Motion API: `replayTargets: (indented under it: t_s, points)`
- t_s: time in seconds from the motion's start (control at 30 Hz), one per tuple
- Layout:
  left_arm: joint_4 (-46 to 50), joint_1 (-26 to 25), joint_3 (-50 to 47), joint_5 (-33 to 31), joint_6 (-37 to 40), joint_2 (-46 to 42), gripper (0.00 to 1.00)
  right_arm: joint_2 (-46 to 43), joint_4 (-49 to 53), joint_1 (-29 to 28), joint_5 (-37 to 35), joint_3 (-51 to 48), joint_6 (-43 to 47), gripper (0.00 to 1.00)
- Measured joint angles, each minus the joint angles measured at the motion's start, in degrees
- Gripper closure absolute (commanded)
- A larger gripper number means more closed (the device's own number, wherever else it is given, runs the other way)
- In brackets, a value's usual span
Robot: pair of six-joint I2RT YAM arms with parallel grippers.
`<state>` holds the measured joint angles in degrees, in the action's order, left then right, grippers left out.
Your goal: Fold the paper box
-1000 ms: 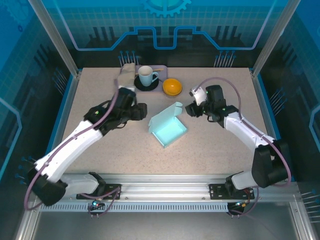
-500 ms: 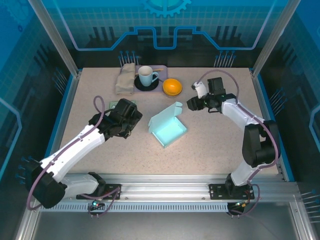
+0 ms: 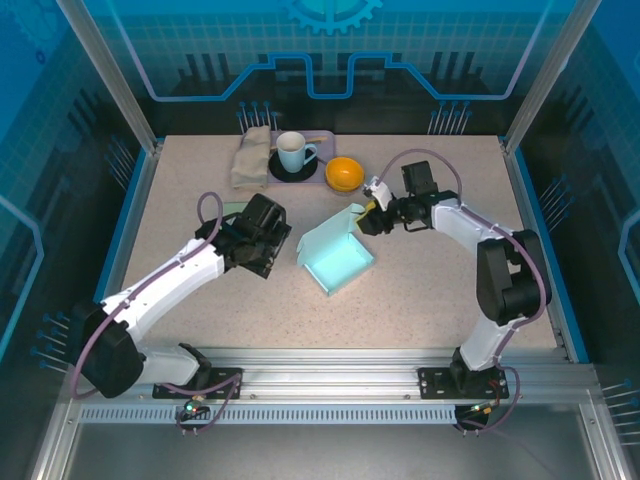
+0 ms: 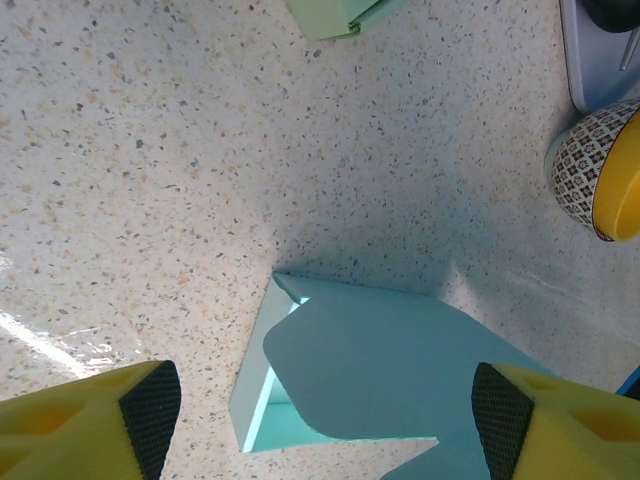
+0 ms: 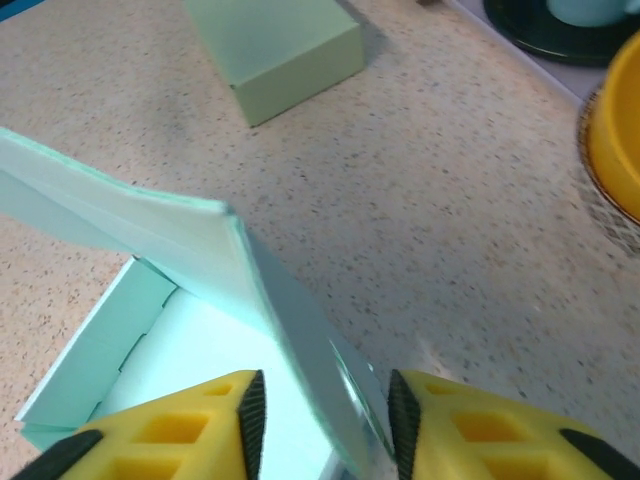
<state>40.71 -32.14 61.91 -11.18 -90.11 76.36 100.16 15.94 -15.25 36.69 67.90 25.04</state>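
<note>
The pale teal paper box (image 3: 335, 258) sits open near the middle of the desk (image 3: 420, 290), turned at an angle to the desk's edges. Its tray faces up and its lid (image 3: 350, 220) stands raised along the far left side, leaning back away from the tray. One side flap at the near left corner is folded inward, as the left wrist view shows.

The right tool (image 3: 368, 218) is at the lid's upper edge. In the right wrist view its two yellow fingers (image 5: 180, 435) stand a little apart with the lid's edge running down between them. They only straddle the paper and do not pinch it yet.

The left tool (image 3: 272, 250) hangs just left of the box, pointing toward it. In its own wrist view its fingers are spread wide at the bottom corners of the frame, with nothing between them and the box lying ahead on the desk. It is open and touches nothing.

A small green box (image 5: 275, 50), closed, lies on the desk to the left of the paper box, partly behind the left arm in the top view. Further back stands an orange bowl (image 3: 344, 173) with a patterned outside. Left of it is a light blue cup (image 3: 292, 152) on a dark saucer (image 3: 288, 172), and beside that lies a folded beige cloth (image 3: 250, 155).
</note>
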Motion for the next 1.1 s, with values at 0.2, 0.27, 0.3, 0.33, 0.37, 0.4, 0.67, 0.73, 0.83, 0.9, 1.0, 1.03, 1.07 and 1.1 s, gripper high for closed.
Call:
replayTargets:
  t_s: [0.2,0.27,0.3,0.33,0.37,0.4,0.67,0.73,0.83,0.9,1.0,1.03,1.07,1.1]
  points:
    - [-1.1,0.0,0.4,0.4,0.1,2.8,0.21,0.1,1.5,-2.4,-0.2,0.1,2.7,0.89]
    - [-1.3,0.0,0.7,0.5,0.2,3.6,0.21,0.1,1.5,-2.9,-0.5,0.1,3.1,0.92]
    - [-1.5,0.0,0.9,0.6,0.2,4.0,0.21,0.1,1.4,-3.0,-0.7,0.1,3.1,0.92]
    - [-1.7,0.0,1.2,0.6,0.2,4.5,0.21,0.0,1.2,-3.2,-1.0,0.0,3.1,0.94]
    - [-1.9,0.0,1.5,0.9,0.2,5.0,0.21,-0.2,1.0,-3.3,-1.5,-0.1,3.1,0.97]
    - [-2.2,0.0,1.7,1.3,0.3,5.4,0.21,-0.4,0.8,-3.6,-2.3,-0.3,2.7,1.0]
    - [-3.9,-0.7,1.7,3.2,-1.1,6.9,0.21,-6.2,-7.3,-8.3,-14.2,-7.1,-10.1,1.0]
    - [-4.2,-1.5,1.7,3.3,-1.8,7.2,0.21,-8.3,-10.3,-9.9,-18.3,-9.9,-15.5,1.0]
    - [-4.0,-3.4,2.4,2.8,-2.6,8.0,0.2,-11.1,-13.6,-12.6,-24.3,-13.4,-22.6,1.0]
    - [-4.0,-4.8,3.0,2.2,-3.1,8.6,0.21,-12.7,-15.1,-14.4,-28.1,-15.2,-26.8,1.0]
    - [-4.0,-6.4,3.0,1.9,-4.6,9.0,0.21,-14.8,-17.0,-17.0,-33.6,-18.1,-32.1,1.0]
    - [-4.0,-6.7,3.0,1.8,-5.4,9.2,0.21,-15.5,-17.5,-17.9,-35.2,-18.9,-33.6,1.0]
    - [-4.0,-6.9,3.0,1.6,-6.0,9.2,0.21,-16.0,-17.9,-18.6,-36.6,-19.5,-34.7,1.0]
    - [-4.1,-7.0,3.0,1.3,-6.6,9.4,0.21,-16.7,-18.1,-19.5,-38.3,-20.2,-36.0,1.0]
